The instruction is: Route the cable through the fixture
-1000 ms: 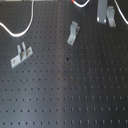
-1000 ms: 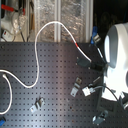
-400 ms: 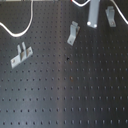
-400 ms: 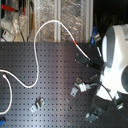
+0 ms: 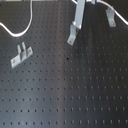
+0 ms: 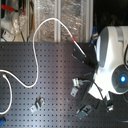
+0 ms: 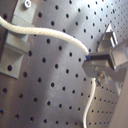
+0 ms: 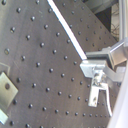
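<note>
The white cable (image 6: 35, 55) loops over the black perforated board from the second exterior view's left up to its short red section (image 6: 73, 40). My gripper (image 6: 82, 54) sits just past that red part, shut on the cable. In the first wrist view the cable (image 7: 50, 34) runs into the gripper (image 7: 92, 61) and hangs out below it. A grey metal fixture (image 5: 72, 36) stands right under one of my grey fingers (image 5: 78, 14) in the first exterior view. The second wrist view shows the cable (image 8: 67, 32) stretched straight to the gripper (image 8: 95, 64).
Another grey fixture (image 5: 20, 55) stands toward the first exterior view's left. The second exterior view shows further fixtures (image 6: 37, 104) (image 6: 84, 110) near the board's front, the white arm body (image 6: 112, 65) at the right and clutter behind the board.
In the first exterior view the finger has slid left and lower, now above the fixture. The red cable section has shifted slightly left in the second exterior view.
</note>
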